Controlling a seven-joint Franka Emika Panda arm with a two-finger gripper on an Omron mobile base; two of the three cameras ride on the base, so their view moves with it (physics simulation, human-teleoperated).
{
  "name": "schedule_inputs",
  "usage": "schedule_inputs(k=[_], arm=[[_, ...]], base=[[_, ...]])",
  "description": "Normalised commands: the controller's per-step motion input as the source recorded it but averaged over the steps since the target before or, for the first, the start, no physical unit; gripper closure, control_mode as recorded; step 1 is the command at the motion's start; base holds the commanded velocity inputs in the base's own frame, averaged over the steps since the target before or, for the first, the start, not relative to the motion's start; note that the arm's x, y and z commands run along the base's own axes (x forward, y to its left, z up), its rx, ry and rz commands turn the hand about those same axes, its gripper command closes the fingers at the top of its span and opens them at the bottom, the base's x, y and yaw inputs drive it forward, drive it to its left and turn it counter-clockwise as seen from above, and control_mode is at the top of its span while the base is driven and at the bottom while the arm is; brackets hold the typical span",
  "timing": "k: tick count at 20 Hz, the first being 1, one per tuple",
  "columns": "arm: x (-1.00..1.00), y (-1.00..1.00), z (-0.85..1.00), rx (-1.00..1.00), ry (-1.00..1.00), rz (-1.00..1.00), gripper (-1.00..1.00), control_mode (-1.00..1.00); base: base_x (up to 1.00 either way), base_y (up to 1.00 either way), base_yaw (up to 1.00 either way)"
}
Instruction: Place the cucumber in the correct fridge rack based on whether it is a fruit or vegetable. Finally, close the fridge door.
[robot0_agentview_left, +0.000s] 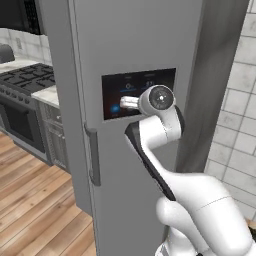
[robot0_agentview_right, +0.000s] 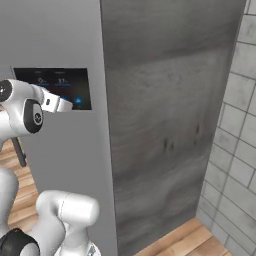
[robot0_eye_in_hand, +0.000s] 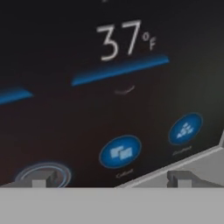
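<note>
The fridge door (robot0_agentview_left: 135, 40) is a plain grey panel, still partly open, with a dark bar handle (robot0_agentview_left: 93, 155) on its left edge. A dark display panel (robot0_agentview_left: 150, 82) reading 37°F is set into the door. My gripper (robot0_agentview_left: 122, 102) is stretched out against this display, right at its surface. In the hand view the display (robot0_eye_in_hand: 113, 87) sits very close, and my gripper (robot0_eye_in_hand: 109, 179) is open, its fingertips (robot0_eye_in_hand: 39, 183) wide apart with nothing between them. From the right base view the gripper (robot0_agentview_right: 67, 105) touches the door (robot0_agentview_right: 55, 35) at the display's lower edge. The cucumber is out of view.
A black stove (robot0_agentview_left: 27, 77) with an oven below stands to the left beyond the fridge, beside a pale counter (robot0_agentview_left: 47, 95). The fridge's dark grey side wall (robot0_agentview_right: 165, 110) runs back to a tiled wall (robot0_agentview_right: 235, 125) on the right. Wooden floor (robot0_agentview_left: 35, 200) lies open at lower left.
</note>
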Motion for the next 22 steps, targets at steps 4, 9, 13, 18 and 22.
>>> schedule_inputs(k=[4,9,13,18,22], arm=[[0.47,0.01,-0.14,0.0,0.0,0.0,-1.0,-1.0],[0.45,0.0,-0.12,0.0,0.0,0.0,-1.0,-1.0],[0.35,0.0,-0.13,0.0,0.0,0.0,-1.0,-1.0],[0.26,0.0,-0.18,0.0,0.0,0.0,-1.0,-1.0],[0.28,-0.01,-0.16,0.0,0.0,0.0,-1.0,-1.0]], base=[[0.0,0.0,0.0],[0.0,0.0,0.0],[0.0,0.0,0.0],[0.0,0.0,0.0],[0.0,0.0,0.0]])
